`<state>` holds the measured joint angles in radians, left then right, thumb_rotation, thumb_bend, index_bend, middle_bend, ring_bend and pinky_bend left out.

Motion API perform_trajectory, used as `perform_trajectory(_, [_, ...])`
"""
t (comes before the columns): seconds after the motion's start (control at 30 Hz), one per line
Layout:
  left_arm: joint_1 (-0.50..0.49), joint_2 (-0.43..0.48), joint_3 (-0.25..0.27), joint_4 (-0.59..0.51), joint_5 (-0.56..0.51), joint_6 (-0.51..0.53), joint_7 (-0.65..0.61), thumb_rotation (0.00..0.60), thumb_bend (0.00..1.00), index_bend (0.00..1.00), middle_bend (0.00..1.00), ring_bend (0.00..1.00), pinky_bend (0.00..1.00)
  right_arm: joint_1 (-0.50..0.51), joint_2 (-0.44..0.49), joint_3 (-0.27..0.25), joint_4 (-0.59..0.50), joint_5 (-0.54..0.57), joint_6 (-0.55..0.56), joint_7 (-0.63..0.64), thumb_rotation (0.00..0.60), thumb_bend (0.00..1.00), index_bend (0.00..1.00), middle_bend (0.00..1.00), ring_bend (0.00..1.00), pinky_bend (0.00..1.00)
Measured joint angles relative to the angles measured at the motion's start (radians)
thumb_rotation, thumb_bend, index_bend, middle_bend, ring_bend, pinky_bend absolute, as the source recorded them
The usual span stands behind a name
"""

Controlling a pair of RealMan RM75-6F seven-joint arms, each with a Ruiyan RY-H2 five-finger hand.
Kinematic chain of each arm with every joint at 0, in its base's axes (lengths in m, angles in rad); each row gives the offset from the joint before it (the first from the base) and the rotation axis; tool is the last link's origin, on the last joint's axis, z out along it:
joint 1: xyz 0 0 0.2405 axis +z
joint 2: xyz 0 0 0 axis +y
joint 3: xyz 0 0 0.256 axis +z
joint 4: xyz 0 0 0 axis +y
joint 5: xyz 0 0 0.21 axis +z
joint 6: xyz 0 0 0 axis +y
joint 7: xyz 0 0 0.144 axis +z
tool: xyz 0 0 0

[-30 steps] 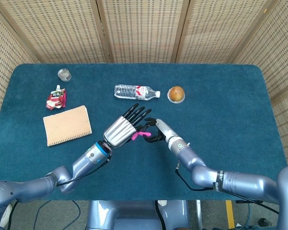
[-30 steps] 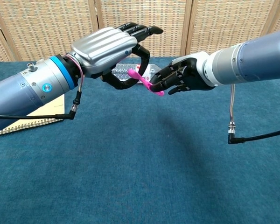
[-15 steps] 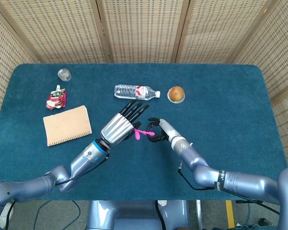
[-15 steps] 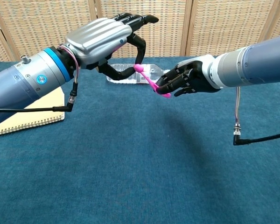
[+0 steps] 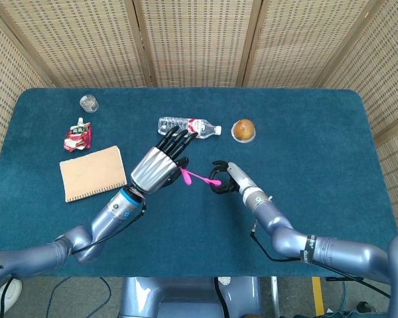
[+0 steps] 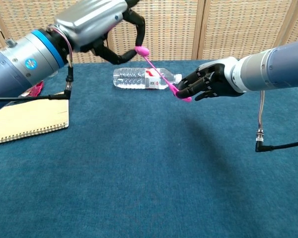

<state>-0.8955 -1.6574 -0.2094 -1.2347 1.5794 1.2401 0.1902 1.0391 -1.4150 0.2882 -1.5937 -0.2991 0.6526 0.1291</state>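
A thin stretchy pink band with a rounded end spans the gap between my two hands above the blue table. My left hand [image 5: 158,165] [image 6: 97,20] is raised and pinches the rounded end between thumb and a finger, the other fingers stretched out. My right hand [image 5: 224,180] [image 6: 208,87] is lower and further right; it grips the band's other end in its curled fingertips. The band slopes down from the left hand to the right hand.
A clear water bottle [image 5: 188,126] [image 6: 146,79] lies just behind the hands. A round brown bun in a cup [image 5: 243,129] sits to its right. A tan spiral notebook [image 5: 93,173] [image 6: 27,121], a red pouch [image 5: 77,137] and a small glass jar [image 5: 88,103] are at the left.
My left hand has risen and drawn back to the left with the band's rounded end. The right hand shifted slightly right, so the hands are further apart.
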Motion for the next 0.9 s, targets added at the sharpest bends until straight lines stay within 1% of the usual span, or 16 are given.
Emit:
perform_trajectory(0.3, [0.020,0.098,-0.054,-0.075,-0.035,0.033,-0.019,0.600,0.53,0.83,0.00,0.00,0.00,-0.023,0.024,-0.003,0.001,-0.006,0.001,0.006,0.600,0.61,0.71,0.19,0.00,0.00])
perform_trajectory(0.5, [0.046,0.172,-0.092,-0.107,-0.072,0.058,-0.043,0.600,0.53,0.83,0.00,0.00,0.00,-0.044,0.049,-0.004,-0.003,-0.012,0.001,0.012,0.600,0.61,0.71,0.19,0.00,0.00])
perform_trajectory(0.73, [0.088,0.250,-0.124,-0.109,-0.122,0.082,-0.087,0.600,0.53,0.84,0.00,0.00,0.00,-0.067,0.075,-0.003,-0.012,-0.024,-0.001,0.022,0.600,0.61,0.71,0.19,0.00,0.00])
perform_trajectory(0.9, [0.128,0.306,-0.136,-0.076,-0.155,0.097,-0.137,0.600,0.53,0.84,0.00,0.00,0.00,-0.088,0.095,-0.003,-0.021,-0.035,-0.004,0.032,0.600,0.61,0.71,0.19,0.00,0.00])
